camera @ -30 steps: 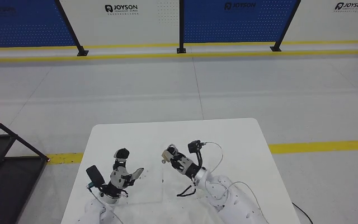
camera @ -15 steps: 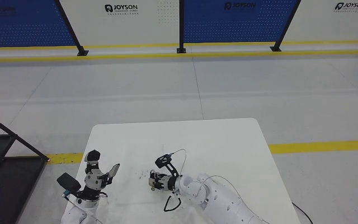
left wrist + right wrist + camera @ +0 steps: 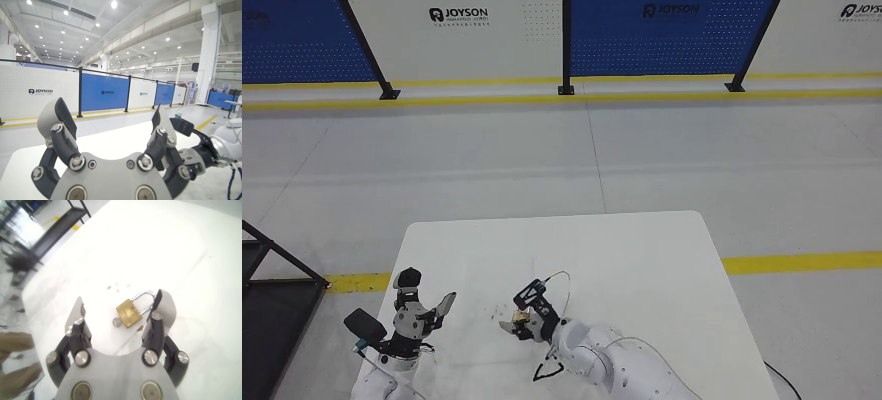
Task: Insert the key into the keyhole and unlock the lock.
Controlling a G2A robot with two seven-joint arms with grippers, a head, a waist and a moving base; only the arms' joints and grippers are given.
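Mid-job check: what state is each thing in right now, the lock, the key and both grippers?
padlock: lying flat on the table; shackle has popped up, so unlocked.
key: head showing at the padlock's bottom end, blade hidden; cannot tell if it is inserted.
right gripper: open, empty, poised over the padlock.
left gripper: open, empty, raised off to the side.

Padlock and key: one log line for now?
padlock lying on table | key at its base, insertion unclear | right hand open over padlock | left hand open, empty
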